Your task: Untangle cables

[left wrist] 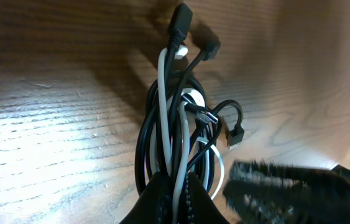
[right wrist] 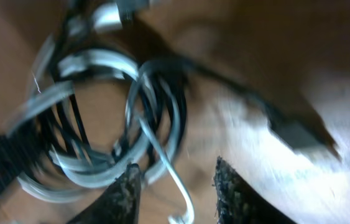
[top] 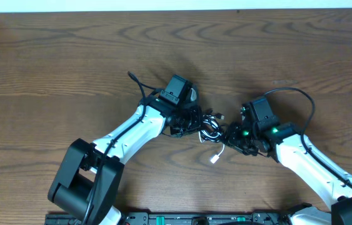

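While left gripper [left wrist: 173,196] pins the cables [left wrist: 175,124], right gripper [right wrist: 173,186] lines up on a strand
Left clamped shut on them as anchor; right jaws apart astride the white cord [right wrist: 165,158], nothing gripped yet; tangle hangs above table [top: 69,62] between both grippers

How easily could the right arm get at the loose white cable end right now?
Probably yes. The white cable end hangs uncovered just off the tip of the right arm, whose jaws stand open astride that same strand; nothing sits between them.
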